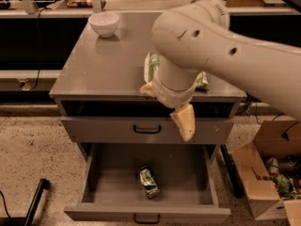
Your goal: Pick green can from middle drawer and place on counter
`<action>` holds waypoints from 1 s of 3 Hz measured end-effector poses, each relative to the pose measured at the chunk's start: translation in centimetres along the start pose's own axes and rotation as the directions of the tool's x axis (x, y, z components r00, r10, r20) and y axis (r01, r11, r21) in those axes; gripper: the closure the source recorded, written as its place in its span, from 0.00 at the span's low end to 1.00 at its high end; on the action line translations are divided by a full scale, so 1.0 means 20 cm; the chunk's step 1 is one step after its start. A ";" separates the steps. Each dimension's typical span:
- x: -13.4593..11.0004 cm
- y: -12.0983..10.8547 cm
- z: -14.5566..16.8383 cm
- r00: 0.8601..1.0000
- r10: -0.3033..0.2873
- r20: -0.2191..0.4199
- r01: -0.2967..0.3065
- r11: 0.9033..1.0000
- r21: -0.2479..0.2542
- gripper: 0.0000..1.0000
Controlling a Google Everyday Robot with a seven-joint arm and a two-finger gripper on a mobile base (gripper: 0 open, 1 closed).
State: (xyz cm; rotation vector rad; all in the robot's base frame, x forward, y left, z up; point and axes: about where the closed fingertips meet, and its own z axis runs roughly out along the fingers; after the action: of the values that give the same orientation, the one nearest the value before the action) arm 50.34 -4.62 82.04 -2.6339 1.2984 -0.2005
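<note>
The green can (149, 181) lies on its side in the middle of the open middle drawer (94, 173), slightly dented, silver end toward the front. My gripper (165, 106) hangs off the big white arm in front of the counter's (108, 65) front edge, above the drawer and up and to the right of the can. Its cream fingers (184, 121) are spread apart and hold nothing. It is well above the can and does not touch it.
A green-and-white snack bag (151, 65) lies on the counter, mostly hidden behind my arm. A white bowl (104, 22) sits at the back left. The handled drawer above (147, 129) is closed. A cardboard box (273, 173) stands at the right, a black pole (35, 201) lower left.
</note>
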 end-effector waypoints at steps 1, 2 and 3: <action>-0.10 -0.04 0.08 0.982 -0.180 0.055 0.178 0.983 0.034 0.00; -0.11 -0.04 0.08 0.961 -0.271 0.055 0.269 0.962 0.041 0.00; -0.16 -0.06 0.20 0.917 -0.387 0.098 0.393 0.918 -0.054 0.00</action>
State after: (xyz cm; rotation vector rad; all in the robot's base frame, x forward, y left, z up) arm 50.17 -0.85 78.29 -2.9047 0.7533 -0.0969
